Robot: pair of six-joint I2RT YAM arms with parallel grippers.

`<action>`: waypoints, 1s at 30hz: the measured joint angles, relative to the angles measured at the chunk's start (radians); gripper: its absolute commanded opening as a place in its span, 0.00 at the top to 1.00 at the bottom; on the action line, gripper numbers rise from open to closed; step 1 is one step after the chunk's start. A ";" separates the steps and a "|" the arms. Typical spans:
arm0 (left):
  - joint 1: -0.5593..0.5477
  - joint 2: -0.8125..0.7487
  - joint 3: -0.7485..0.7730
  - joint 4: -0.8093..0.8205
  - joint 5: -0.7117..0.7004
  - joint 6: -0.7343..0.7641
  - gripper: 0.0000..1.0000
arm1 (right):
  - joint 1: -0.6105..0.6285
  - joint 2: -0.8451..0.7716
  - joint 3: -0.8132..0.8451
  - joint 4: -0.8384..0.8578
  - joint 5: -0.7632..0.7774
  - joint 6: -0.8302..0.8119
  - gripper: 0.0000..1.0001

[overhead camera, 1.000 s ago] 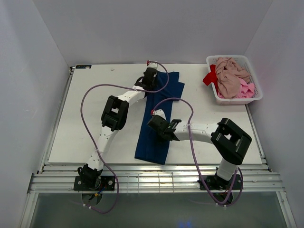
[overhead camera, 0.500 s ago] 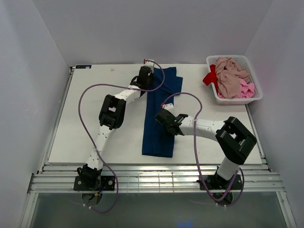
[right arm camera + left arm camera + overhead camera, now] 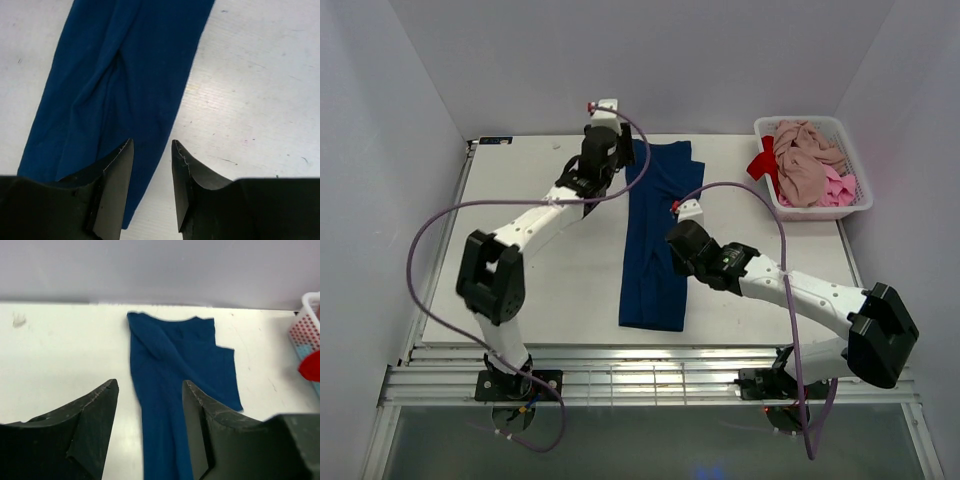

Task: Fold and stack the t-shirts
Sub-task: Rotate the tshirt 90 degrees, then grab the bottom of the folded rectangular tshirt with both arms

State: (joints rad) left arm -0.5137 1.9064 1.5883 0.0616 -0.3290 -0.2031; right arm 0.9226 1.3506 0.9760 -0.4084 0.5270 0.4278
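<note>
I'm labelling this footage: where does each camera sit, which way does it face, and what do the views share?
Top external: above and behind the bases, looking down on the table, the basket, left arm and right arm.
Left wrist: above the table, facing the back wall; the left gripper, its fingers open, frames the navy t-shirt at its far end.
Right wrist: close over the shirt's edge, looking down; the right gripper shows at the bottom.
All three show the navy t-shirt.

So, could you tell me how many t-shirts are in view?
4: a navy tee lying on the table; a red tee, a beige tee and a bright pink tee bunched in the basket, where more may hide.
</note>
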 measured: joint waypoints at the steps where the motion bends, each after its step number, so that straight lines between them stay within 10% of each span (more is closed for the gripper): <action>1: -0.011 -0.101 -0.108 0.003 -0.021 -0.039 0.36 | 0.010 -0.008 -0.019 0.014 -0.020 -0.007 0.58; 11: -0.285 -0.408 -0.862 -0.130 -0.135 -0.392 0.36 | 0.202 0.047 -0.113 0.107 -0.133 -0.012 0.59; 30: -0.510 -0.460 -0.950 -0.377 -0.295 -0.728 0.36 | 0.344 0.198 -0.067 0.055 -0.033 0.145 0.57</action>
State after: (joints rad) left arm -1.0233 1.4464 0.6384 -0.3157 -0.6239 -0.9314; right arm 1.2671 1.5482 0.9092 -0.3531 0.4938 0.5728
